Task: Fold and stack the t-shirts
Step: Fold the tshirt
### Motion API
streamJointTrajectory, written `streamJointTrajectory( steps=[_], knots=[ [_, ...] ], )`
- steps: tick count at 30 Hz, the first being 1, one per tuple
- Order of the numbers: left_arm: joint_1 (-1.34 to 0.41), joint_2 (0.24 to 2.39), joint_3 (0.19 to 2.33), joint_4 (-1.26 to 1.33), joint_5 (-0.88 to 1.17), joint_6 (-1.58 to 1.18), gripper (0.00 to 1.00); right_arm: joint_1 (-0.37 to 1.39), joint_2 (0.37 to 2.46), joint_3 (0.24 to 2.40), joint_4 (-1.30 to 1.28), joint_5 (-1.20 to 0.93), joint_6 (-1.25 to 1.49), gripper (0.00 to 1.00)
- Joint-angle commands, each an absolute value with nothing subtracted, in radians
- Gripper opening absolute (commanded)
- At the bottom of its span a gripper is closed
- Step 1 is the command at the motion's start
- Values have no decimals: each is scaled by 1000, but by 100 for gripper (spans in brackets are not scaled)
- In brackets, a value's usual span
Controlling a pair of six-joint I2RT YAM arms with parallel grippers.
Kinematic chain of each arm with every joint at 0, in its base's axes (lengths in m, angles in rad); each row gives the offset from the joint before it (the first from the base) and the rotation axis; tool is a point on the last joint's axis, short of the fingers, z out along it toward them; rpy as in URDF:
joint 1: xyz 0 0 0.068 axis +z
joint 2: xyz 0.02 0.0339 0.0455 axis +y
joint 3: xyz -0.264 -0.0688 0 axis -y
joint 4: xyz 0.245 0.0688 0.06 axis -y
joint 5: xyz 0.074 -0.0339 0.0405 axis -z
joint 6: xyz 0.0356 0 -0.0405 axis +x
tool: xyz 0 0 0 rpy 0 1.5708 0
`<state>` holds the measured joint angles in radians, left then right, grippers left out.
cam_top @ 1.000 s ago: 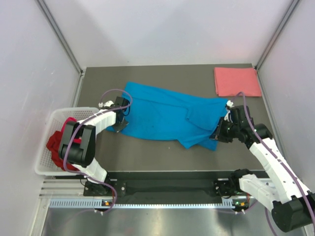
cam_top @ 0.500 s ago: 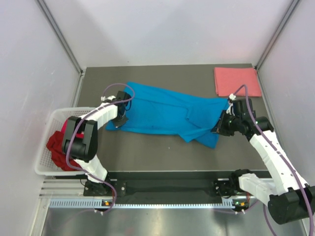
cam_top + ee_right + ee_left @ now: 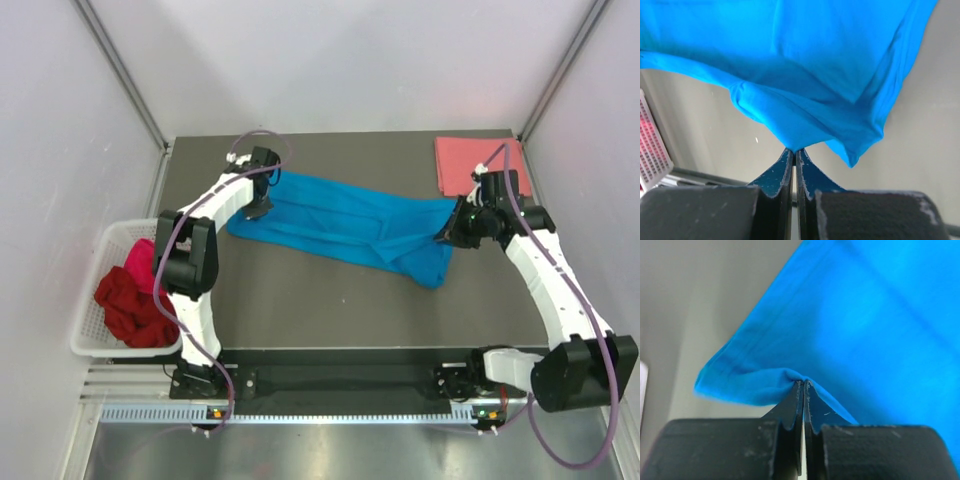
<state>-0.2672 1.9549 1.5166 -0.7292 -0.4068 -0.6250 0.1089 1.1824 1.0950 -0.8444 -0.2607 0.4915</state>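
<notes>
Dark grey tabletop (image 3: pixel 300 310) between pale walls carries the bright blue t-shirt (image 3: pixel 330 218), drawn across its middle from 10 o'clock to 3 o'clock. The left gripper (image 3: pixel 258 208) is clenched on the shirt's edge at the 10 o'clock end. The right gripper (image 3: pixel 447 232) pinches a fold of it at the 3 o'clock end. A folded salmon pink t-shirt (image 3: pixel 480 165) lies flat at 2 o'clock. At 8 o'clock, on the tabletop, a white basket (image 3: pixel 88 345) holds the dark red t-shirt (image 3: pixel 130 305) and the magenta t-shirt (image 3: pixel 140 262).
</notes>
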Motion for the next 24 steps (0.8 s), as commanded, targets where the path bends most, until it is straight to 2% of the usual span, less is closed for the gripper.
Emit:
streamJointTrajectory(
  steps=[1,10,24],
  knots=[
    [-268,2015,1653,-765,-408,-551,0,83,1238,1175,-772,-267,469,0],
    [-268,2198,1890,-810,-379,-503,0,69,1402,1301,-749,-268,460,0],
    [-267,2322,2026,-802,-331,-474,0,23,1512,1339,-744,-273,448,0]
  ],
)
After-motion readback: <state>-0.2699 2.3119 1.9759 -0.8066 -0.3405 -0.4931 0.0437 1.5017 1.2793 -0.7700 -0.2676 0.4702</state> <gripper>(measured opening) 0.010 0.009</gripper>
